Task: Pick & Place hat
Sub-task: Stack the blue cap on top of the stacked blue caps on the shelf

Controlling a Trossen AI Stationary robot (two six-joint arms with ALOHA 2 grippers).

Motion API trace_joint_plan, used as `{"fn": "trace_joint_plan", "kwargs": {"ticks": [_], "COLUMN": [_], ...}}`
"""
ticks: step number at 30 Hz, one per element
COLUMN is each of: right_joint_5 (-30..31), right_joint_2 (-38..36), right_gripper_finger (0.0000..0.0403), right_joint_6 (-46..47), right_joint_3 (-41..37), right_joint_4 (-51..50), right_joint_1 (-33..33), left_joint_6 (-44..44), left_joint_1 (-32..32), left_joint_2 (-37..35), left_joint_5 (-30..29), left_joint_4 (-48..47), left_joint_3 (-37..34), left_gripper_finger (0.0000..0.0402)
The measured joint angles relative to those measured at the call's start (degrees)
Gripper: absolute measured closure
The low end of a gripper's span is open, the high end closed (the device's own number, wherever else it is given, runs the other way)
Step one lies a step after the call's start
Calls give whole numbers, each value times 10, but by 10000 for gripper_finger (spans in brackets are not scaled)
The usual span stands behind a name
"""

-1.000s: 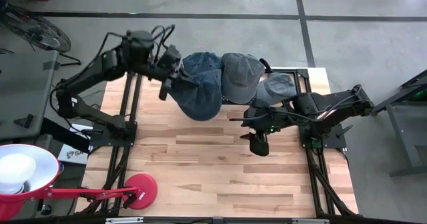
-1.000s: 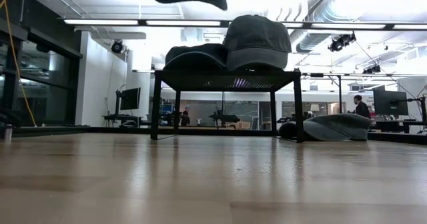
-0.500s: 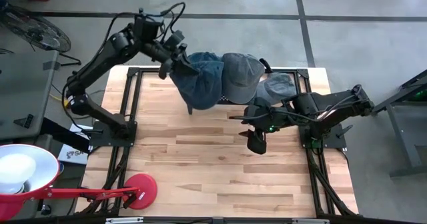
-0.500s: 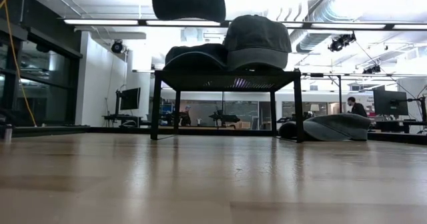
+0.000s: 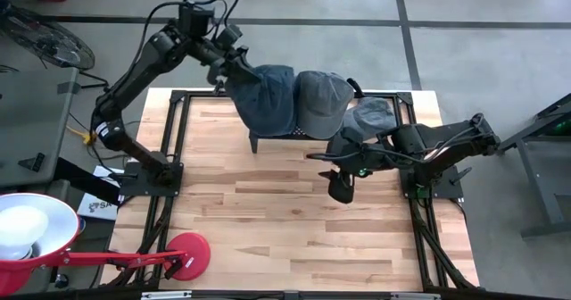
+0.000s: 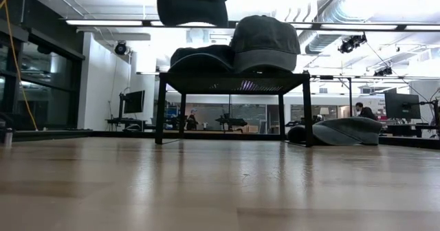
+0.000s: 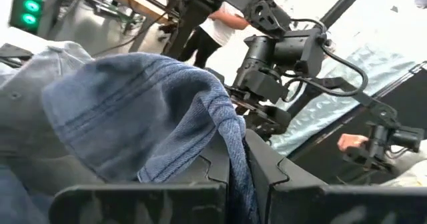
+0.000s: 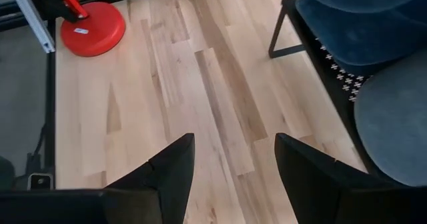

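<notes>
A blue denim hat [image 5: 269,99] hangs in the air over the left part of a black rack [image 6: 234,81], with my left gripper [image 5: 228,65] shut on it at the table's far edge. In the low view this hat [image 6: 191,2] shows at the top. On the rack rest a dark hat [image 6: 203,56] and a grey cap [image 5: 323,99]. One more hat [image 6: 347,130] lies on the table at the far right. My right gripper [image 8: 233,161] hovers open above the wood, near the rack's right front. My left gripper pinches an edge of the denim hat's cloth [image 7: 232,159] between its two fingers. It comes at the hat roughly level, from the table's far left. The hat hangs from the fingers toward the rack, clear of the rack and of the hats on it.
A red round lamp base [image 5: 187,251] stands at the near left of the wooden table [image 5: 294,229]. Black frame rails [image 5: 174,148] run along both sides. The middle and near part of the wood is bare. People show in the room beyond.
My left gripper has swung toward the table's far edge and turned about, staying shut on the denim hat. The hat has gone with it, from over the rack's front edge to over the rack's left part, beside the grey cap.
</notes>
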Motion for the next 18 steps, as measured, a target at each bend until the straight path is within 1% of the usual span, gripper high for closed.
{"fn": "trace_joint_plan", "kwargs": {"ticks": [4, 12, 18], "right_joint_5": [15, 21, 24], "right_joint_2": [0, 0, 0], "right_gripper_finger": [203, 203, 203], "right_joint_6": [0, 10, 22], "right_joint_3": [0, 0, 0], "right_joint_4": [0, 0, 0], "right_joint_1": [0, 0, 0], "left_joint_6": [2, 15, 21], "left_joint_1": [1, 1, 3], "left_joint_2": [20, 65, 84], "left_joint_5": [20, 44, 45], "left_joint_4": [11, 9, 9], "left_joint_3": [0, 0, 0], "left_gripper_finger": [392, 392, 391]}}
